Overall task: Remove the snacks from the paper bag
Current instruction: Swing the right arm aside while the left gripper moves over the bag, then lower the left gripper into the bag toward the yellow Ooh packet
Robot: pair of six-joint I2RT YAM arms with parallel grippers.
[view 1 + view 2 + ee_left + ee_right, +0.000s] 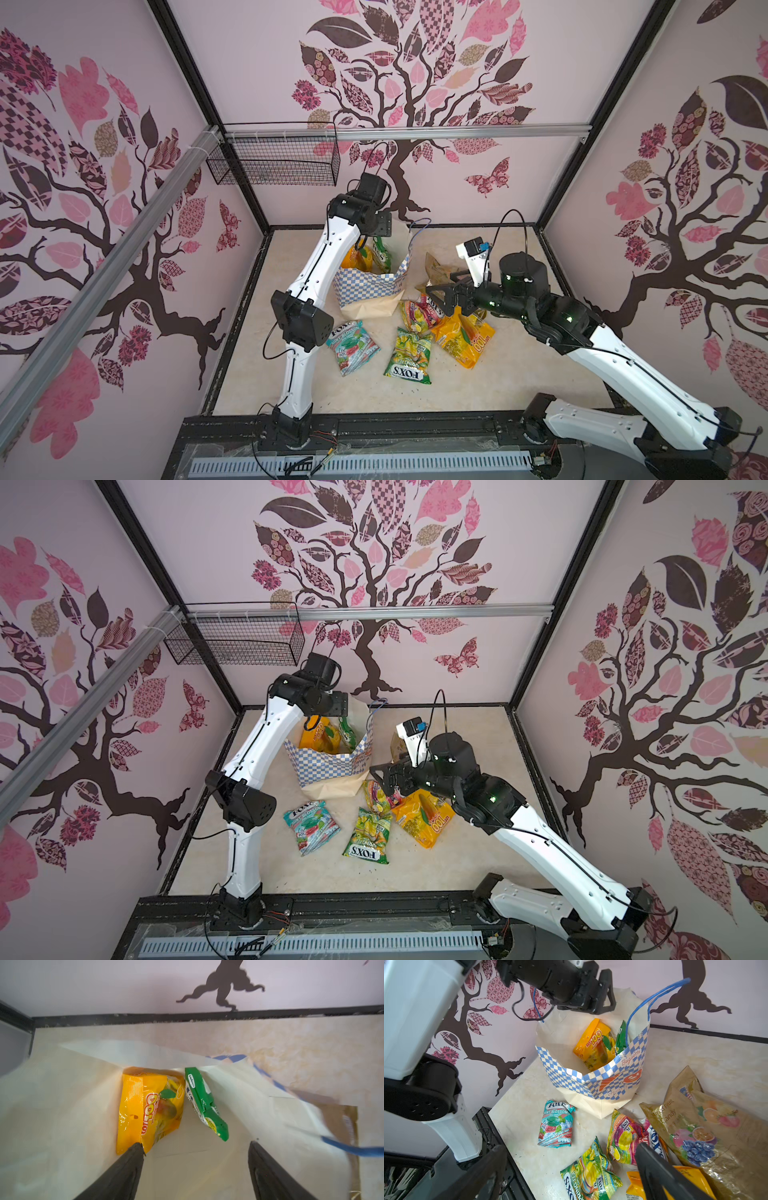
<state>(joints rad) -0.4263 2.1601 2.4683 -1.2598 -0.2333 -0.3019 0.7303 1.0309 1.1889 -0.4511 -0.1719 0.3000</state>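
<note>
Black fingers [124,1172] of my left gripper [195,1145] fill the near edge of the left wrist view. They are spread wide and clamp nothing. This gripper is still above the mouth of the paper bag [370,286]. One fingertip lines up in that view with the lower corner of a yellow-orange packet [145,1109], though it is well above the wrapper. That packet leans against the bag's white inner wall. Just beside it, a narrow green packet [205,1105] stands on edge against the same wall. A blue cord handle [353,1150] crosses the side of that view.

My right gripper [570,1147] is also spread wide and holds nothing. In both top views it hangs above the table [519,374], just right of the bag and over the pile of snacks.

The bag stands upright near the back of the table, its checked rim crumpled and folded down.

Five snacks lie outside it:
- A teal packet [352,347] lies flat in front of the bag, toward my left arm.
- A green FOX'S packet [409,357] lies beside the teal one.
- An orange-pink packet [417,311] lies close to the bag's cream base.
- A second yellow-orange packet [463,338] lies partly under my right wrist.
- A large gold-brown packet [706,1126] lies to the bag's right and overlaps the second yellow-orange one.

A wire basket [274,162] hangs on the back wall, well above everything.
</note>
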